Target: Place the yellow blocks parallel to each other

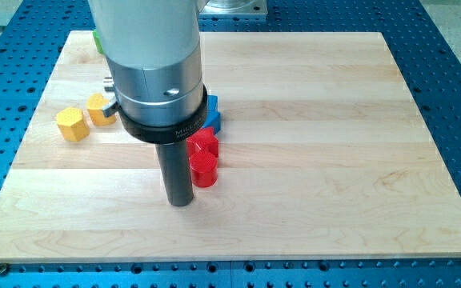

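My tip (181,201) is parked touching nothing, just left of 2 red plastic blocks (203,158); 2 yellow plastic blocks (86,117) are seen close together, upper left.

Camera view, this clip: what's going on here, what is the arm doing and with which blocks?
A single arm with a dark rod is working on a wooden board. My tip rests on the board just to the view's left of two red blocks, with a blue block behind them. The two yellow blocks it is meant to line up sit close together further to the view's left, apart from the tip. A bit of green peeks out behind the arm.
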Available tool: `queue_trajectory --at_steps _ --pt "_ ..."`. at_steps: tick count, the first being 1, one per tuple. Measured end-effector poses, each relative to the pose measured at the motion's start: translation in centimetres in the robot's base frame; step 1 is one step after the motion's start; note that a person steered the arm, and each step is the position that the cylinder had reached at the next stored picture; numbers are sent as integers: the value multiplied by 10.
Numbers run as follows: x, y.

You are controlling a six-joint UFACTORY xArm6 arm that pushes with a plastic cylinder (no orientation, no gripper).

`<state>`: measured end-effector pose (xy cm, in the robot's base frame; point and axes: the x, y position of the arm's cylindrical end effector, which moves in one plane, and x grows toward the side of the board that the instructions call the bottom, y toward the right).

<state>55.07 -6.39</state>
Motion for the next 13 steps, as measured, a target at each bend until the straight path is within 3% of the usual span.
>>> queue_trajectory --at_steps 1,3,5,6,9,10,11,12,13 --pt "17 -29" --pt "-30 -239" --pt "-34 -237" --pt "-60 -236" --pt "-146 -111" --pt "-164 -96" --pt "-145 -95" --pt "-109 -143" --pt "-144 -152"
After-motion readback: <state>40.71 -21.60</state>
